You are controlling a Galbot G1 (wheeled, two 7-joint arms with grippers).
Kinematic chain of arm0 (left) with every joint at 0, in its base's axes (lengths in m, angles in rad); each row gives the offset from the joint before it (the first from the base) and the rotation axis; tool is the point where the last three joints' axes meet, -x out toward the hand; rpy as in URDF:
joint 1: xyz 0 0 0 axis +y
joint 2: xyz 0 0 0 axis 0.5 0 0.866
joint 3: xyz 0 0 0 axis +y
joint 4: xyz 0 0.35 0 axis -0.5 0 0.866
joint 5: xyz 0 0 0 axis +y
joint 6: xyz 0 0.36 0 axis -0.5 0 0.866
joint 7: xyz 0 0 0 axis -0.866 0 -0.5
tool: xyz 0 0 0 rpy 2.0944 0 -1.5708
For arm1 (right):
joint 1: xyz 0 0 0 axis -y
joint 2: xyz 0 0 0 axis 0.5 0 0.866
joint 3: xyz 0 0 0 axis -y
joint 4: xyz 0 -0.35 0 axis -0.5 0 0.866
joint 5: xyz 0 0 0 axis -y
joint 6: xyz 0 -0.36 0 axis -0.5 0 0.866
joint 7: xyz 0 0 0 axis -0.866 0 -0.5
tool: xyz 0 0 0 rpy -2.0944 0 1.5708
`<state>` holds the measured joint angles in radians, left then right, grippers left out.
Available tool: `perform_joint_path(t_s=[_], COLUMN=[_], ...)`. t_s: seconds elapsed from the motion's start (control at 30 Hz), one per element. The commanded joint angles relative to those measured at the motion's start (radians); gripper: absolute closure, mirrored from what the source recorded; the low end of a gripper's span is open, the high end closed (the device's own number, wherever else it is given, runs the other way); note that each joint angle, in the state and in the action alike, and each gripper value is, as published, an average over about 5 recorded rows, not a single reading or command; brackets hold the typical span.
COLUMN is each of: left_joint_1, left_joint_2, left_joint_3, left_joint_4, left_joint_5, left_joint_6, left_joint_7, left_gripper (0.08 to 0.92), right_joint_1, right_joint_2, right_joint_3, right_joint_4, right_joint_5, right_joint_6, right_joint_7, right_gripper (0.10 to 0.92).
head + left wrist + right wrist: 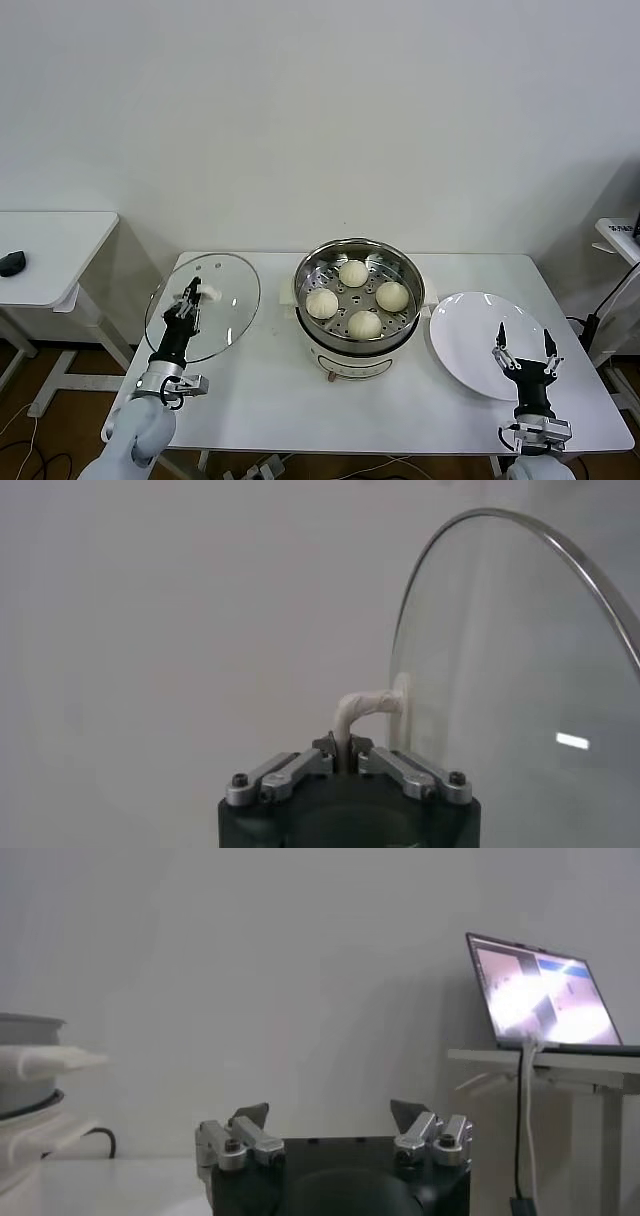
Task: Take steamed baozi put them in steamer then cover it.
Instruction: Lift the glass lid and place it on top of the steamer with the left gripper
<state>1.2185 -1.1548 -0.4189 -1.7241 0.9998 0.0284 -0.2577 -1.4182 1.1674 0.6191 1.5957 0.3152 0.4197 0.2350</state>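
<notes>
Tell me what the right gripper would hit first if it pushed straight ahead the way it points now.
Probably nothing nearby. The right gripper is open, hovering over the plate, pointing toward the back wall. Its wrist view shows only bare wall ahead; the steamer sits off to one side. Depth is uncertain.

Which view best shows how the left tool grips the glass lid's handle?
The left wrist view: the left tool is shut on the cover's white handle, with the cover held roughly level below it. The head view shows the whole cover lifted left of the steamer, but the grip is tiny. The right wrist view misses it.
</notes>
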Motion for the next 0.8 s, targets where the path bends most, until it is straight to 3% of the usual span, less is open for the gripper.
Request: perform_joint_path(t_s=[0.03,0.2,0.4,0.57,0.8], left_joint_1=[0.063,-0.045,-0.192,-0.312,-0.395], left_joint_2=[0.036,0.003,-0.103,-0.189,-0.255], left_joint_3=[0.13,0.365,0.585,0.661,0.7], left_joint_4=[-0.532,-0.548,-0.404,-0.254,-0.136], left_joint_5=[-0.003,0.102,0.188,0.28,0.372], left_joint_6=[0.264,0.378,0.468,0.52,0.584], left_joint_7=[0.151,0.252,0.334,0.41,0.489], left_gripper=[0.814,0.814,0.814,0.814,0.814], right_joint_1=[0.022,0.042,0.064,0.074,0.086], right_joint_2=[-0.024,-0.03,-0.016,0.0,0.011], right_joint_3=[-0.018,-0.03,-0.034,-0.03,-0.03], right_joint_4=[0.006,-0.013,-0.038,-0.055,-0.073], right_joint_5=[-0.014,-0.009,-0.009,-0.009,-0.012], right_joint_6=[-0.098,-0.123,-0.123,-0.12,-0.119], right_joint_7=[0.007,0.004,0.004,0.005,0.005], right_gripper=[0.203,0.203,0.203,0.203,0.203])
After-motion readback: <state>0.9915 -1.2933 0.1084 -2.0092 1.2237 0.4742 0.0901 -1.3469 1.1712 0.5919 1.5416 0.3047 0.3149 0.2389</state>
